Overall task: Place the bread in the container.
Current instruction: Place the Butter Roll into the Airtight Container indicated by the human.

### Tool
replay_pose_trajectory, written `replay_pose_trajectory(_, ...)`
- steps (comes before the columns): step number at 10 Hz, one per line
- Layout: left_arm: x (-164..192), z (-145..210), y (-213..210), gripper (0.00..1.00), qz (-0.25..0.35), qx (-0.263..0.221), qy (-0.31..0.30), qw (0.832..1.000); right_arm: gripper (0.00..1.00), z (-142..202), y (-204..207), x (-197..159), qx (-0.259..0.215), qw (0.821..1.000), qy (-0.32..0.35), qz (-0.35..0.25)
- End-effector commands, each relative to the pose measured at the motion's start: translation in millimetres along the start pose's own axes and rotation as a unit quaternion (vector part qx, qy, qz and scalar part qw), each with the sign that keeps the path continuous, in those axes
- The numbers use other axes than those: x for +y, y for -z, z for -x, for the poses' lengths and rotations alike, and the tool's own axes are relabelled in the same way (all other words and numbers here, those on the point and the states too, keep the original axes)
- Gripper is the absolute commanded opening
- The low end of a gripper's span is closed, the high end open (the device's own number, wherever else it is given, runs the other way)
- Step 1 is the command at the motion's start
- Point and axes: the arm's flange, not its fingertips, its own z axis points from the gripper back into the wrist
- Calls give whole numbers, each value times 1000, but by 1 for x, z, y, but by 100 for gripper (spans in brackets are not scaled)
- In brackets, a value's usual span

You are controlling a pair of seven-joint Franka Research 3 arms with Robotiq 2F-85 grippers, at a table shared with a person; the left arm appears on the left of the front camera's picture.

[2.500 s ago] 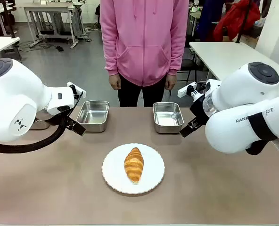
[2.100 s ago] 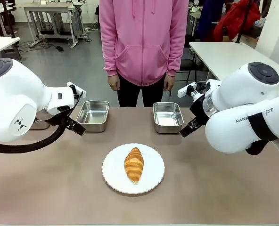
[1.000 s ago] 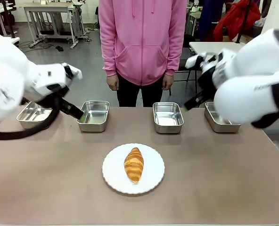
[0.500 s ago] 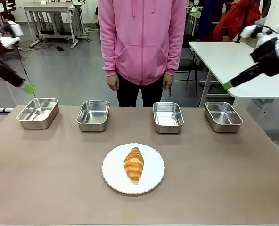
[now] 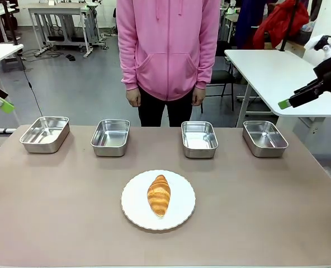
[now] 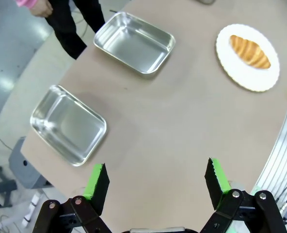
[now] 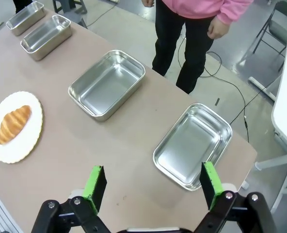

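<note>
- Bread (image 5: 159, 195) lies on the white plate (image 5: 133, 204) in the middle of the table (image 5: 53, 212), well apart from both pincers.
- Left pincer (image 6: 155, 174) and right pincer (image 7: 153, 183) hang high beyond the table's ends, jaws spread wide, empty.
- Front view lines up four steel trays (image 5: 199, 153) beyond the plate; left wrist view catches two.

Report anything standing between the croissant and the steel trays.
Nothing visible does. The golden-brown ridged croissant lies on the round white scalloped plate, and bare tabletop separates it from the four shiny rectangular steel trays.
</note>
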Motion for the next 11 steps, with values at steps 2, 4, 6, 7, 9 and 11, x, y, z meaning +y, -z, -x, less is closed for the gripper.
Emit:
replay_pose_trajectory(2, -5, -6, -2, 100, 9, -3, 3, 1000, 100, -3, -1, 0, 8, 1000, 12, -3)
replay_pose_trajectory(4, 7, 5, -22, 100, -17, -23, -10, 1000, 100, -1, -11, -8, -4, 1000, -5, -6)
replay_pose_trajectory(6, 30, 20, -62, 100, -9, -76, -16, 997, 100, -3, -37, -34, -20, 1000, -7, -14)
replay_pose_trajectory(7, 36, 25, -73, 100, -25, -90, -20, 995, 100, -1, -46, -47, -32, 999, -4, -21)
replay_pose_trajectory(9, 41, 33, -90, 100, -40, -124, -14, 991, 100, 5, -67, -75, -60, 998, 9, -20)
replay_pose_trajectory(11, 41, 35, -99, 100, -51, -142, -18, 988, 100, 9, -83, -88, -76, 997, 15, -14)
